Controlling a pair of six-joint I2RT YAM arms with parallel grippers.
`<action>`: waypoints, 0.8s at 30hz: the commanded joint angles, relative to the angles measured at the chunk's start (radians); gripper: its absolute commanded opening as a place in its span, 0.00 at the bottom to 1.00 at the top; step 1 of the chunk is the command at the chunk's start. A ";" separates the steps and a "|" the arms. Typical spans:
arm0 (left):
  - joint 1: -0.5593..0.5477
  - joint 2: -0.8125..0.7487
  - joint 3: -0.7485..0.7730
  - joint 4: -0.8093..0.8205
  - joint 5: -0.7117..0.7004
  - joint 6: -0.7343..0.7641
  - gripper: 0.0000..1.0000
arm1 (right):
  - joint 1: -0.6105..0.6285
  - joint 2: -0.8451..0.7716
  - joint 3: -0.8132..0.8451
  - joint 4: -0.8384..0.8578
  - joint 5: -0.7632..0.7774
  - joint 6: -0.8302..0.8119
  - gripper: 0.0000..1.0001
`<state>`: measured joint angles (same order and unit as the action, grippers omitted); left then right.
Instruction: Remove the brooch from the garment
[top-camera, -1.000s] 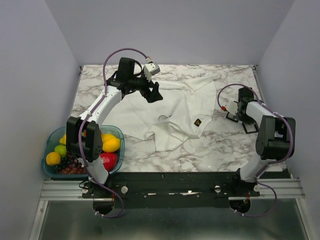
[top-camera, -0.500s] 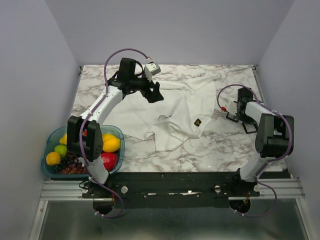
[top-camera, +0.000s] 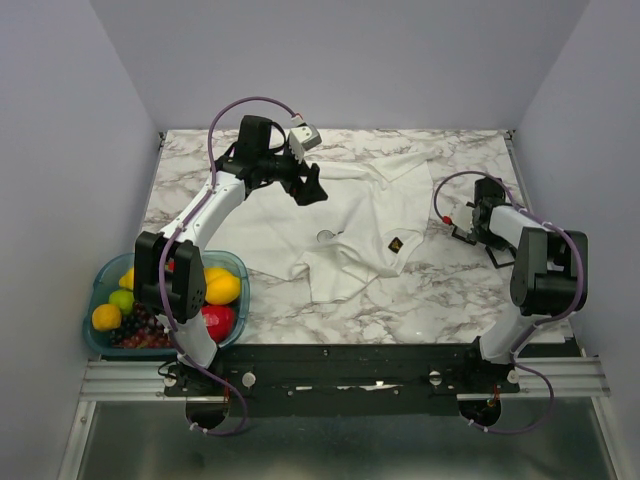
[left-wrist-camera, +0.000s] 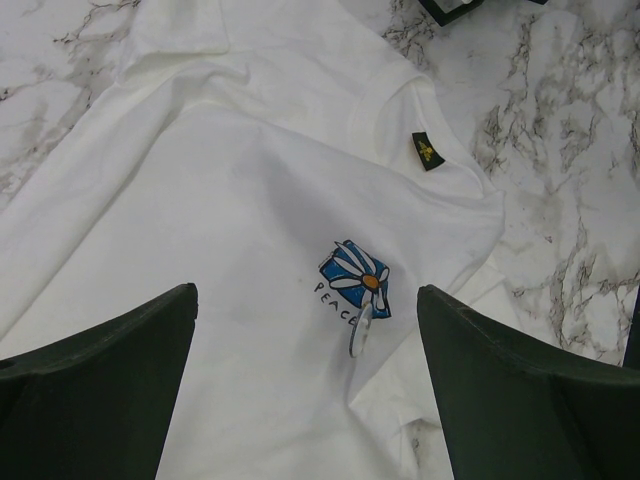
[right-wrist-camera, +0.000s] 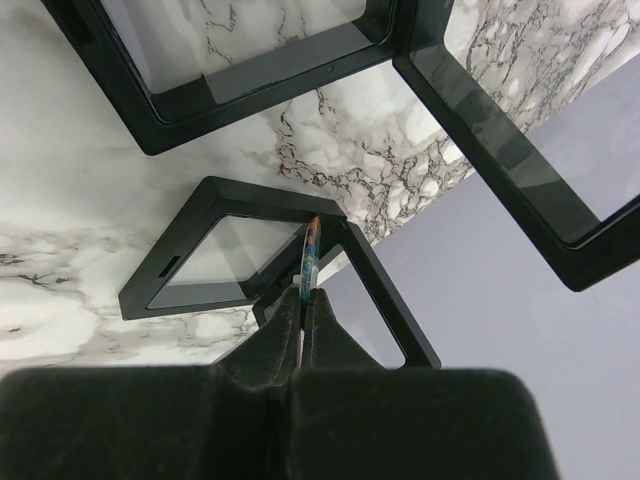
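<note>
Brooch (left-wrist-camera: 358, 280) is off the garment (left-wrist-camera: 220, 200), held in the right tool. Printed on the front of the garment is a small flower with white petals, a yellow centre and a blue ground. The left wrist view frames it between the two dark jaws of the left tool (top-camera: 311, 190). Just under the flower, slanting down the cloth, dark hand-drawn letters (left-wrist-camera: 333, 298) read "PEACE". The last letter meets a small white oval piece (left-wrist-camera: 360, 330), and I cannot tell what that is. Toward the sleeve hem a dark label (left-wrist-camera: 427, 152) carries a yellow mark, with no writing I can read. The left tool hangs above the garment with its jaws spread wide and nothing in them.

The garment lies spread and rumpled on the marble tabletop (top-camera: 440, 290). Well apart from it, at the right side, the right tool (right-wrist-camera: 306, 300) is pinched tight on the brooch, a thin flat piece (right-wrist-camera: 312, 250). That piece is seen edge-on, bluish-green with orange near its tip. It stands over a black square frame (right-wrist-camera: 190, 262), with two more frames (right-wrist-camera: 250, 85) just beside. A bowl of fruit (top-camera: 96, 288) sits at the near left corner.
</note>
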<state>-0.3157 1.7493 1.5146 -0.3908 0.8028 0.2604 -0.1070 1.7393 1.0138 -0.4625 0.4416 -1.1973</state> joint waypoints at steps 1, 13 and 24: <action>-0.003 0.009 0.030 0.017 0.029 -0.009 0.99 | -0.008 -0.024 -0.029 -0.013 0.005 -0.007 0.01; -0.005 0.024 0.036 0.026 0.044 -0.021 0.99 | -0.008 -0.064 -0.060 -0.033 0.012 -0.001 0.01; -0.005 0.018 0.035 0.021 0.042 -0.021 0.99 | -0.008 -0.072 -0.035 -0.045 0.014 -0.008 0.00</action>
<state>-0.3164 1.7622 1.5188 -0.3828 0.8200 0.2420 -0.1070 1.6939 0.9680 -0.4683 0.4419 -1.1973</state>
